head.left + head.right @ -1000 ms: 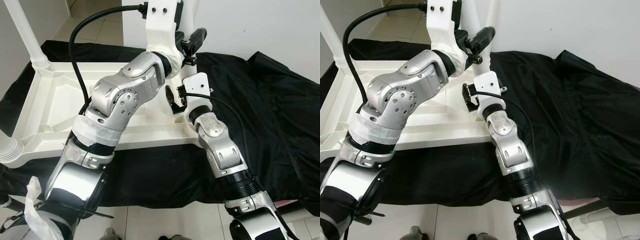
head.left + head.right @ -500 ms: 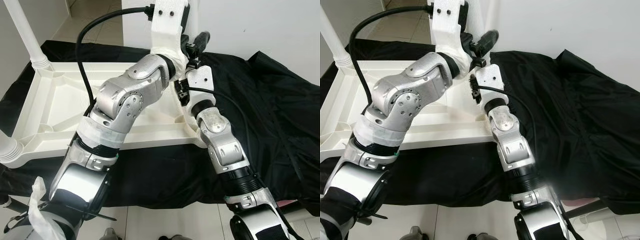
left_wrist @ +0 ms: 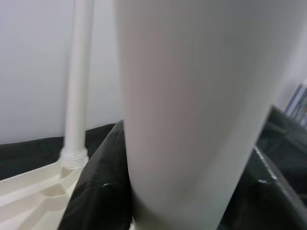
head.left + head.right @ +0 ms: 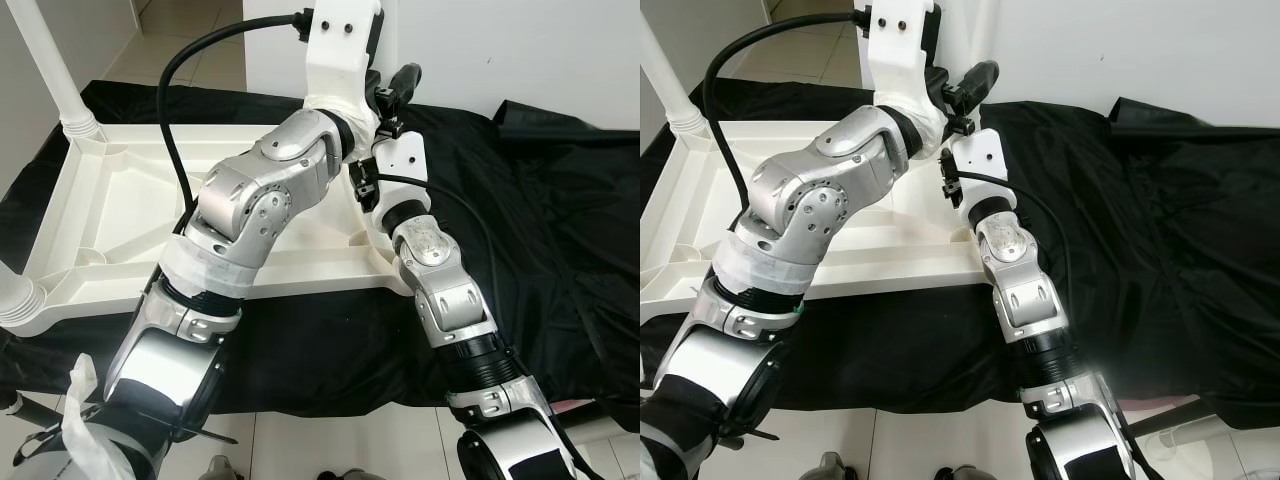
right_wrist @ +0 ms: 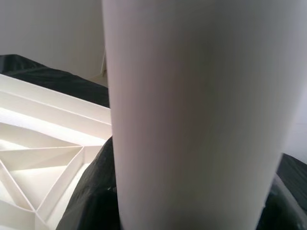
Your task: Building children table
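Two grippers are raised to one white leg (image 3: 182, 110) at the far right corner of the upturned tabletop (image 4: 110, 200), which is laid on a black cloth (image 4: 540, 220). The leg is seen close between the fingers of the left gripper (image 4: 385, 85) and of the right gripper (image 4: 362, 185); whether either is clamped on it cannot be told. A second leg (image 4: 55, 70) is stood at the far left corner, a third (image 4: 15, 300) at the near left.

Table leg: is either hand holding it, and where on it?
Both hands are around the upright white table leg: left hand higher, right hand lower, near the tabletop corner. A firm grip cannot be told.
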### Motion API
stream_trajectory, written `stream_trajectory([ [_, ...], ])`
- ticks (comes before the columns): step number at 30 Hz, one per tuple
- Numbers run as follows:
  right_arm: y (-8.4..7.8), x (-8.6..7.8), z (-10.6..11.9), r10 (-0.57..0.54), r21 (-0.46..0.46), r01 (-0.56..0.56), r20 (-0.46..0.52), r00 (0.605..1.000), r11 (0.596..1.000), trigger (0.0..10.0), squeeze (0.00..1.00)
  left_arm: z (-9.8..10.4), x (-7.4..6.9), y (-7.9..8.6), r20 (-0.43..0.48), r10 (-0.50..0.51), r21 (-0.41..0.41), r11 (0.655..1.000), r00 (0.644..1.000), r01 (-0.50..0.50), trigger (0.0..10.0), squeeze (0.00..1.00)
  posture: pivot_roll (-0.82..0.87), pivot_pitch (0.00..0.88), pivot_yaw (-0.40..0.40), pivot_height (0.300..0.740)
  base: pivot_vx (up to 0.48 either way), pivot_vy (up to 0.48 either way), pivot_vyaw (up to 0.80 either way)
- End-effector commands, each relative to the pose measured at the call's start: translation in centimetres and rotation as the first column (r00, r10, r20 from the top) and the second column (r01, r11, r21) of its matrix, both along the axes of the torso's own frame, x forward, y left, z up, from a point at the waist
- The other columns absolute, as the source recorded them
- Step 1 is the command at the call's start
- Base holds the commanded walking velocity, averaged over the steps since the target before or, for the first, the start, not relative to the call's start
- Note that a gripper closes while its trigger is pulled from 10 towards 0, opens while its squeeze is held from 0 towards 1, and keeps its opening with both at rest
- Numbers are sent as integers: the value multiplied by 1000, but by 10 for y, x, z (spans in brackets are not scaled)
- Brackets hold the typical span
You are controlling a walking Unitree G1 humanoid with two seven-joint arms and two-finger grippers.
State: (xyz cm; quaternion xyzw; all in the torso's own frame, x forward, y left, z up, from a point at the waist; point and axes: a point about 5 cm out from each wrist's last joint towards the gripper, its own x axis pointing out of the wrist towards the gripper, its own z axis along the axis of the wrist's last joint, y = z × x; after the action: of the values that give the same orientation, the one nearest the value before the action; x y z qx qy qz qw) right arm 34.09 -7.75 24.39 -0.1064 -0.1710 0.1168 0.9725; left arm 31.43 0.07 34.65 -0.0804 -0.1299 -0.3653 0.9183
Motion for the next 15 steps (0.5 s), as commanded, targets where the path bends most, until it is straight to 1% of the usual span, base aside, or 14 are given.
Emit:
stream_trajectory([
  [1, 1, 3, -5, -17, 5, 18, -44, 999, 1000, 10000, 0, 1, -15, -16, 39, -226, -23, 974, 973, 227, 10000, 1000, 13, 103, -65, 740, 0, 0, 0],
  [4, 0, 4, -6, -26, 10, 26, -52, 998, 1000, 10000, 0, 1, -17, -16, 42, -243, -29, 969, 969, 244, 10000, 1000, 13, 103, -65, 740, 0, 0, 0],
  [6, -4, 6, -7, -42, 44, 45, -72, 996, 998, 10000, 0, 6, -24, -15, 122, -241, 10, 970, 963, 242, 10000, 1000, 17, 102, -68, 740, 0, 0, 0],
  [7, -5, 6, -7, -48, 58, 53, -82, 996, 997, 10000, 0, 7, -27, -15, 155, -245, 17, 969, 957, 245, 10000, 525, 17, 102, -68, 740, 0, 0, 0],
  [8, -6, 7, -8, -53, 69, 59, -91, 994, 996, 10000, 0, 9, -31, -15, 180, -256, 22, 966, 950, 257, 10000, 0, 18, 101, -68, 740, 0, 0, 0],
  [11, -7, 7, -9, -56, 74, 63, -96, 994, 995, 10000, 0, 9, -32, -15, 191, -265, 23, 964, 945, 265, 10000, 0, 18, 101, -68, 740, 0, 0, 0],
  [13, -10, 9, -10, -72, 85, 82, -107, 992, 993, 10000, 0, 11, -36, -14, 207, -287, 7, 956, 935, 292, 10000, 0, 20, 98, -67, 740, 0, 0, 0],
  [15, -11, 9, -11, -80, 93, 91, -114, 990, 991, 10000, 0, 12, -38, -13, 216, -290, 2, 955, 932, 296, 10000, 0, 20, 95, -66, 740, 0, 0, 0],
])
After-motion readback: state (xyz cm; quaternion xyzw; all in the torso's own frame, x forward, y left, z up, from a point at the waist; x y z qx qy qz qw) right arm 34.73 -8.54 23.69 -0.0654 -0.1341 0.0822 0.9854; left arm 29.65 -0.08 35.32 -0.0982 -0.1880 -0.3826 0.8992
